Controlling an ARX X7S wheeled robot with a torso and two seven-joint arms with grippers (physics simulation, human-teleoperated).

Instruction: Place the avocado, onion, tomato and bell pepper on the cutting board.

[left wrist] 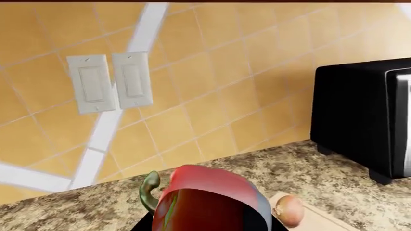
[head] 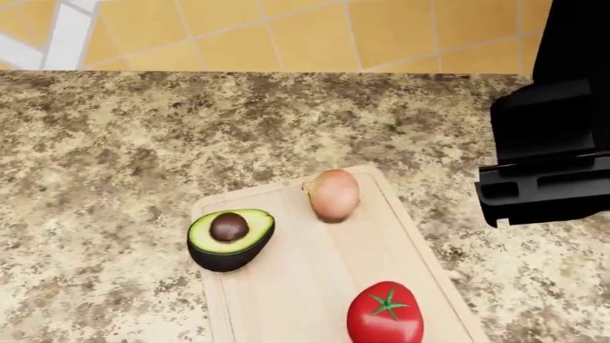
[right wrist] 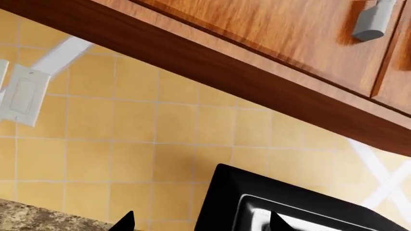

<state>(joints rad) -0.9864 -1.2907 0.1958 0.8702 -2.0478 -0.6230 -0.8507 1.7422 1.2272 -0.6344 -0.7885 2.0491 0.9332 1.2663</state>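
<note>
The pale wooden cutting board [head: 296, 286] lies on the speckled counter. On it are the halved avocado [head: 230, 236] at its left edge, the tan onion [head: 333, 194] at its far end and the glossy red tomato [head: 385, 314] near its front. In the left wrist view the dull-red bell pepper [left wrist: 212, 202], with a grey-blue patch and a green stem, fills my left gripper [left wrist: 209, 226], which is shut on it. It hangs above the counter, just short of the board's corner [left wrist: 321, 219] and the onion [left wrist: 288, 209]. My right gripper [right wrist: 200, 224] is open, empty and raised toward the wall.
A black toaster oven [left wrist: 359, 125] stands on the counter against the tiled wall, to the right of the board, and shows in the right wrist view too [right wrist: 282, 207]. A black part of my right arm [head: 543, 186] hangs over the counter's right side. Wall switches [left wrist: 109, 82] and wooden cabinets [right wrist: 257, 38] are above.
</note>
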